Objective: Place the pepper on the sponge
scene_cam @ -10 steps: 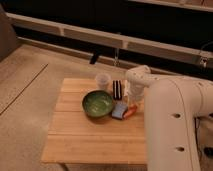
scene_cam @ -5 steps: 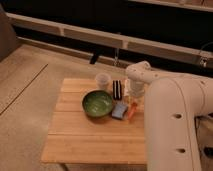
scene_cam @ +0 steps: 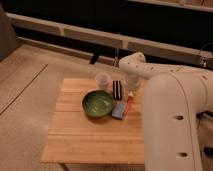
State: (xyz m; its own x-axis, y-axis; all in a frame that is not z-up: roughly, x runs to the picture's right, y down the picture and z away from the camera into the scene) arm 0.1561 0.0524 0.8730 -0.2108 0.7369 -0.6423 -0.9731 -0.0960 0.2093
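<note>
The orange-red pepper (scene_cam: 129,104) hangs from my closed gripper, its lower end by the right edge of the blue sponge (scene_cam: 119,110) in view. The sponge sits on the wooden table (scene_cam: 90,140), just right of the green bowl. My gripper (scene_cam: 131,91) hangs at the end of the white arm, holding the upper end of the pepper. The arm's big white body fills the right side and hides the table's right edge.
A green bowl (scene_cam: 97,104) stands left of the sponge. Behind it are a clear cup (scene_cam: 102,80) and a black striped block (scene_cam: 117,89). Bare floor surrounds the table, with a dark wall and rail behind.
The arm's wrist has lifted up and back from the table over the last second. Bowl, cup, block and sponge have stayed put.
</note>
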